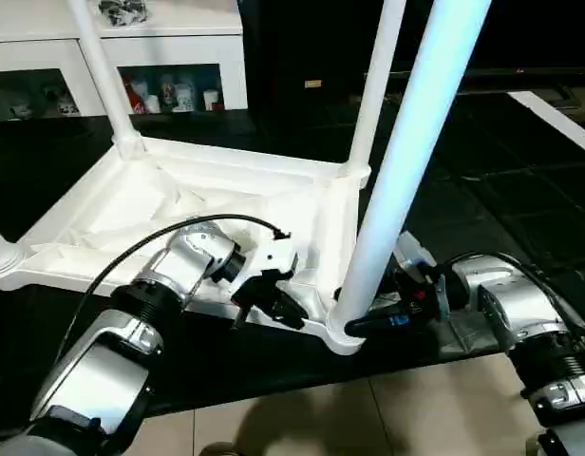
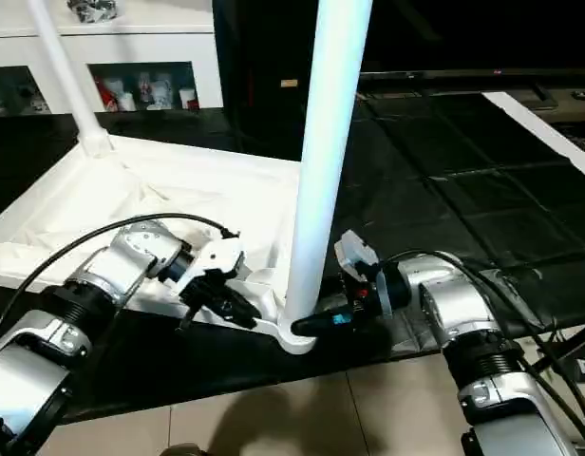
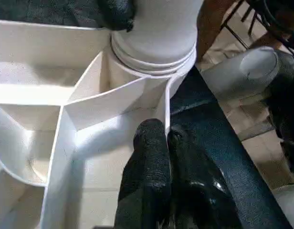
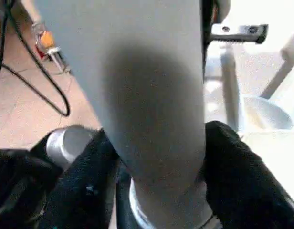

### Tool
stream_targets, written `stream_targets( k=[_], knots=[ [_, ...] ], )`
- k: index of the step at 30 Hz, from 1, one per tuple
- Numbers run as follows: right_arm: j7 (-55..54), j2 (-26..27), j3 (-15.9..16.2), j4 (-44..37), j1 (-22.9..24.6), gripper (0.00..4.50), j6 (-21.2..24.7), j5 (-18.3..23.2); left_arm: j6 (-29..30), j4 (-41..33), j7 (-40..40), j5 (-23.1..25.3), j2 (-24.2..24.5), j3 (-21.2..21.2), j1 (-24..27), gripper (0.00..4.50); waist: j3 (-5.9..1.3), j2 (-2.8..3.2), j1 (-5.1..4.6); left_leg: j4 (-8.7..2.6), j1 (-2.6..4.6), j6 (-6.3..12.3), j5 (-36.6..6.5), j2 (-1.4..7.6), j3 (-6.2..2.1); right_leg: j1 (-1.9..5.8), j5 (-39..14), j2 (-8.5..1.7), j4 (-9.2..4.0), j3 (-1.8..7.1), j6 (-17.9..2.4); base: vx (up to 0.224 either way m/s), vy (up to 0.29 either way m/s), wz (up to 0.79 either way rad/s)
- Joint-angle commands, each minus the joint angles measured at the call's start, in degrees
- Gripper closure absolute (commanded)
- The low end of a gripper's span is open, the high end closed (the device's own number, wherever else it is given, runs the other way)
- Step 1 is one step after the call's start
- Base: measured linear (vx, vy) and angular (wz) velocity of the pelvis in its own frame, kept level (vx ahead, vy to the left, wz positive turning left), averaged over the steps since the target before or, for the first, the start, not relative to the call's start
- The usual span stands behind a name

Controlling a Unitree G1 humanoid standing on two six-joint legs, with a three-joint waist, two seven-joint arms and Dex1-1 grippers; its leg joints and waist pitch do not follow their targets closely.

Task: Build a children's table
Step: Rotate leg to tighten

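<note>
We see the white plastic rectangular tabletop (image 1: 207, 204) lying upside down on the black surface (image 1: 520, 218), ribbed underside up, its near edge by the surface's near edge. Long white tapered tube legs stand in its corner sockets: one far left (image 1: 101, 66), one far right (image 1: 380, 81), and a big one at the near right (image 1: 406, 180). Our left tool (image 3: 167, 143) is pinched tight on a thin rib at the near rim. Our right tool (image 4: 156, 157) clasps the base of that near-right leg, a finger on either side.

The tabletop (image 1: 226, 204) and leg (image 1: 406, 161) look like smooth white plastic. The forearm (image 1: 103, 366) is shiny silver metal.
</note>
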Motion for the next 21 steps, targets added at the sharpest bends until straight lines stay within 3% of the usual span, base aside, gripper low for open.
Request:
stream_targets(
  k=[1, 4, 5, 6, 9, 14, 21],
  knots=[
    [-4.2, 1.2, -1.6, -1.8, 0.7, 2.21, 3.0, 1.2, 3.9, -0.2, 5.0, -0.1, -1.7, 1.5, -0.6, 4.5, -3.95, 0.04, -0.4, -3.68, 0.84, 2.84, -11.0, -0.35, 0.9, 3.15, -3.2, -1.95, -3.22, 1.76, -17.0, 0.0, 0.0, 0.0],
    [-10.2, 2.9, -3.1, -1.8, 1.1, 2.29, 4.0, 0.4, 5.9, 1.2, 10.7, -0.7, -3.1, 3.7, -1.0, 4.5, -3.87, -0.17, -0.48, -3.85, 0.74, 1.7, -12.1, -0.57, 0.78, 3.32, -7.4, -2.18, -3.69, 1.66, -15.5, 0.0, 0.0, 0.0],
    [-13.3, 3.9, -3.9, -1.7, 1.2, 2.33, 3.8, 0.0, 6.6, 1.8, 13.2, -0.9, -3.8, 4.6, -1.2, 4.5, -3.65, -0.18, -0.78, -4.0, 0.78, 0.98, -13.7, -0.63, 0.78, 3.17, -11.3, -2.25, -4.18, 1.7, -14.1, 0.0, 0.0, 0.0],
    [-17.3, 5.3, -4.8, -1.2, 1.2, 2.37, 4.3, -0.5, 7.3, 2.6, 16.2, -1.0, -4.5, 5.5, -1.5, 4.5, -3.63, -0.55, -1.02, -4.01, 0.78, 0.67, -13.5, -0.68, 0.8, 3.09, -12.0, -2.23, -4.25, 1.77, -13.6, 0.0, 0.0, 0.0],
    [-29.0, 9.9, -6.5, -0.2, 1.0, 2.4, 5.1, -2.6, 9.5, 4.2, 25.1, -1.6, -7.3, 8.2, -2.1, 4.5, -3.65, -0.55, -1.92, -4.32, 0.28, -0.21, -12.9, -1.01, 0.48, 3.36, -16.2, -2.28, -4.6, 1.52, -10.9, 0.0, 0.0, 0.0],
    [-47.4, 17.8, -8.1, 4.7, -2.8, 2.46, 6.7, -5.2, 11.5, 6.1, 38.3, -2.2, -12.4, 11.6, -3.7, 4.5, -3.72, -0.19, -3.91, -4.13, 0.3, -0.11, -11.7, -1.24, 0.55, 3.09, -13.5, -1.98, -4.7, 1.61, -11.6, 0.0, 0.0, 0.0],
    [-64.3, 25.0, -11.1, 11.7, -8.7, 2.46, 4.4, -8.2, 11.9, 8.1, 49.1, -1.1, -17.3, 13.6, -5.5, 4.5, -3.98, 0.0, -4.13, -4.13, 0.41, 0.42, -9.6, -1.22, 0.62, 3.18, -8.2, -1.86, -4.28, 1.7, -12.7, 0.0, 0.0, 0.0]
  ],
)
